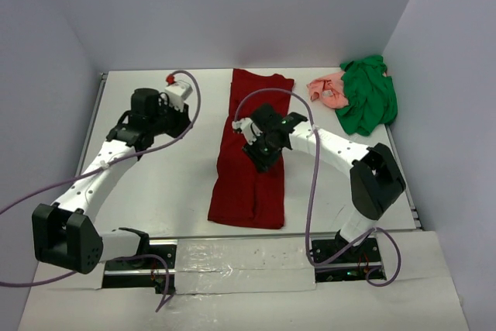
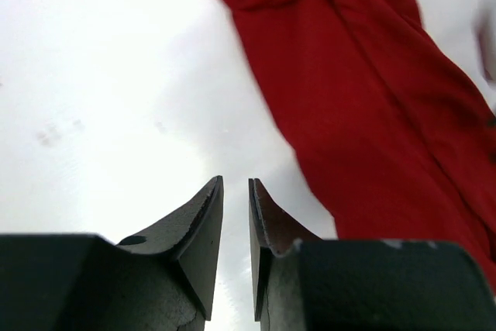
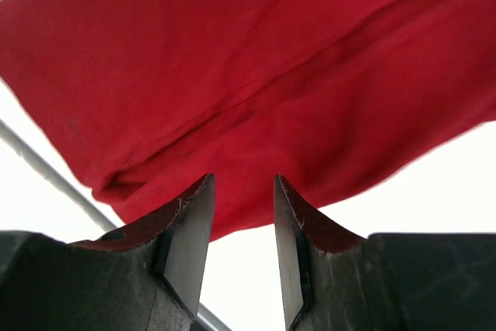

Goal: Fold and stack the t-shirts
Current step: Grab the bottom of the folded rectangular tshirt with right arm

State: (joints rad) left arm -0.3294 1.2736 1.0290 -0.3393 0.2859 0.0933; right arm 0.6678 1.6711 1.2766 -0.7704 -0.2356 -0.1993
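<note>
The dark red t-shirt (image 1: 246,191) lies flat in the middle of the table (image 1: 170,184). It is folded lengthwise into a long narrow band that runs from close to the far edge toward the near edge, drifting slightly left at its near end. A soft crease follows its length. The green t-shirt (image 1: 369,98) sits crumpled in a heap at the far right corner. The smaller salmon-pink t-shirt (image 1: 328,91) is bunched just left of it, touching the green one and apart from the red one.

Three t-shirts — maroon (image 1: 249,168), green (image 1: 368,102), pink (image 1: 329,91) — and two arms (image 1: 101,172) (image 1: 333,145).
</note>
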